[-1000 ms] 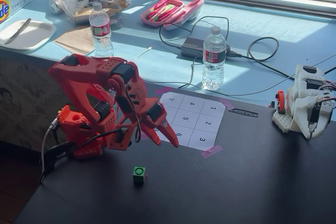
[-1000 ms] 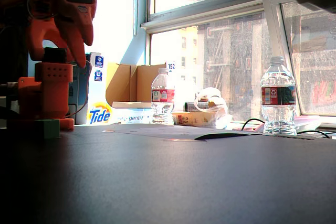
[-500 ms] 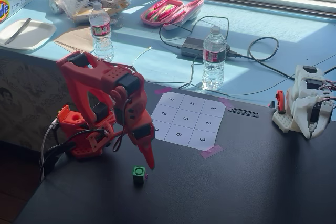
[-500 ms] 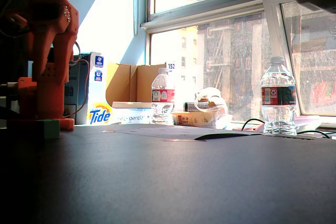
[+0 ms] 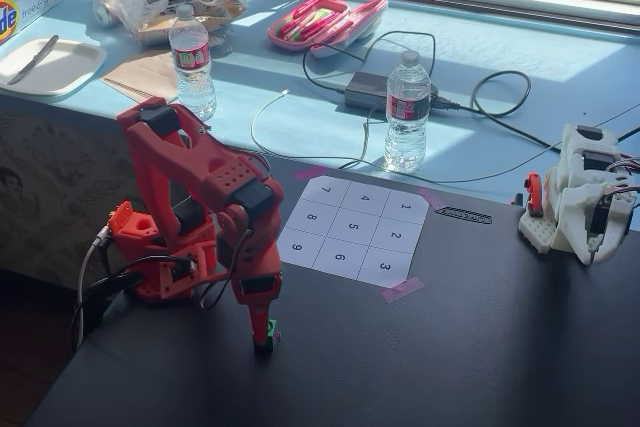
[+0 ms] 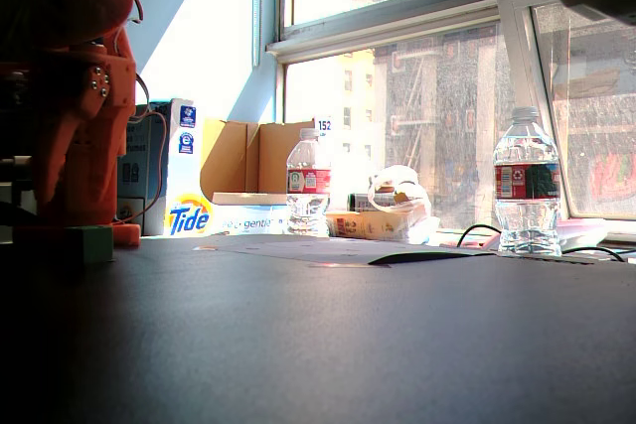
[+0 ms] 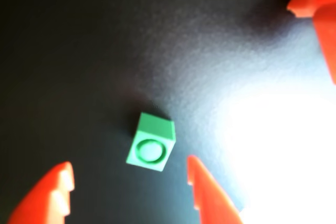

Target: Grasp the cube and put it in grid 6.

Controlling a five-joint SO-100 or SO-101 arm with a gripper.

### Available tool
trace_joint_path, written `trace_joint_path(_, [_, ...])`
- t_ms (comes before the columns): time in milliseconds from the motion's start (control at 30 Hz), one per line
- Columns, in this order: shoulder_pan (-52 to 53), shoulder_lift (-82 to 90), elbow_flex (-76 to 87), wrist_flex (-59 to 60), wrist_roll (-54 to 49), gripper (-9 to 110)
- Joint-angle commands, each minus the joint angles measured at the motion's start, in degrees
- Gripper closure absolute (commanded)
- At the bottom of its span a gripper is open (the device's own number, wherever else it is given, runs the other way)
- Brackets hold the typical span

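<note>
One green cube (image 7: 151,143) sits on the dark table (image 5: 480,327) between the spread fingers of the single red gripper (image 7: 128,182), two water bottles (image 5: 192,59) behind.

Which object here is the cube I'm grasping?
Find the red arm on the dark table. The cube sits on the table at the gripper, between its open fingers. It is tiny, bright green, with a ring on top.

Dark matte bench (image 5: 480,347). On it: white 3x3 numbered sheet (image 5: 352,228) taped at corners with pink tape, small green cube (image 7: 150,142) near front left, red arm base (image 5: 160,257) at left, white device (image 5: 580,197) at right edge.
</note>
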Motion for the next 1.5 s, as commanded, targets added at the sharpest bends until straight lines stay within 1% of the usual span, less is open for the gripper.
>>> trace_joint_path(0, [1.1, -1.3, 0.2, -1.1, 0.3, 67])
trace_joint_path(367, [1.4, -7.1, 0.4, -4.6, 0.8, 68])
trace_joint_path(967, [-2.0, -12.0, 0.4, -7.7, 1.8, 71])
trace_joint_path(1233, [-2.1, -13.0, 0.5, -10.6, 1.1, 79])
trace_joint_path(1367, [-1.1, -13.4, 1.1, -12.0, 0.7, 89])
trace_joint_path(1433, [-0.7, -13.4, 1.3, -12.1, 0.6, 90])
trace_joint_path(1467, [-0.6, -13.4, 1.3, -12.1, 0.4, 93])
